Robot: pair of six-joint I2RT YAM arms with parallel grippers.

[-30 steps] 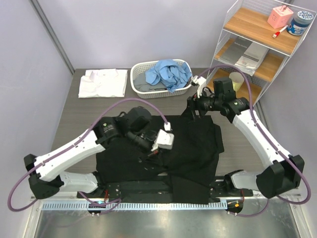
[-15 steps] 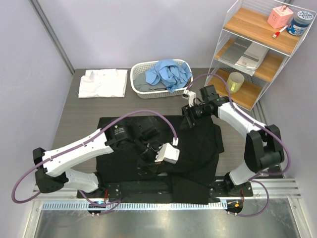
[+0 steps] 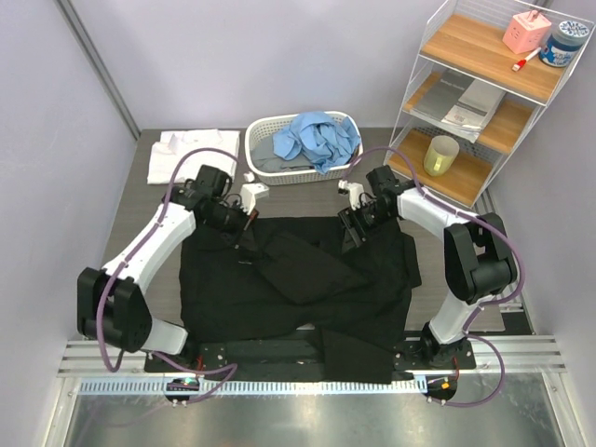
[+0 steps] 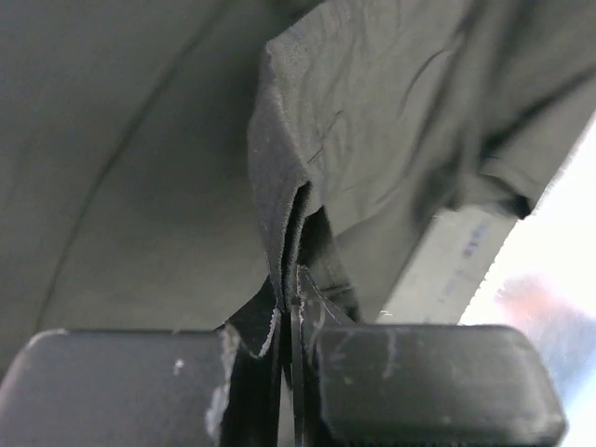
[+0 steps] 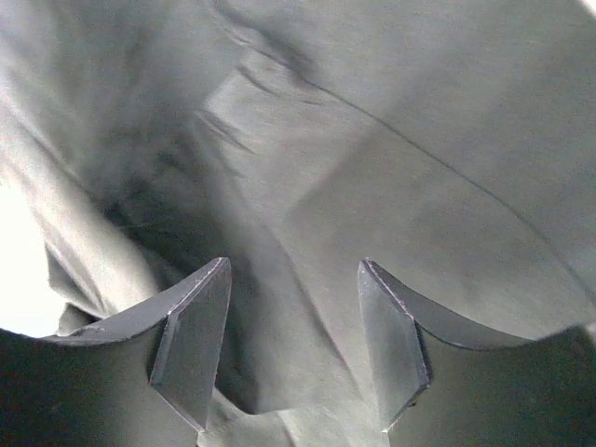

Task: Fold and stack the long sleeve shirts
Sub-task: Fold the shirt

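A large black long sleeve shirt [image 3: 307, 289] lies spread over the middle of the table, one sleeve folded across its front. My left gripper [image 3: 242, 222] is at the shirt's back left corner, and its jaws [image 4: 293, 321] are shut on a thin fold of the black cloth [image 4: 372, 140]. At the shirt's back right edge my right gripper [image 3: 358, 226] stands open; the black cloth [image 5: 391, 168] lies just under and between its fingers [image 5: 292, 279]. A folded white shirt [image 3: 193, 155] rests at the back left. A light blue shirt [image 3: 317, 138] is heaped in the basket.
A white slatted basket [image 3: 262, 138] stands at the back centre. At the right is a wire shelf unit [image 3: 466, 102] with a yellow cup [image 3: 441, 155] and small items. The black shirt's hem hangs over the near rail [image 3: 279, 384].
My left gripper has swung from the shirt's middle to its back left corner, still shut on cloth, and a sleeve now lies across the front. The right gripper has come down to the cloth at the back right edge.
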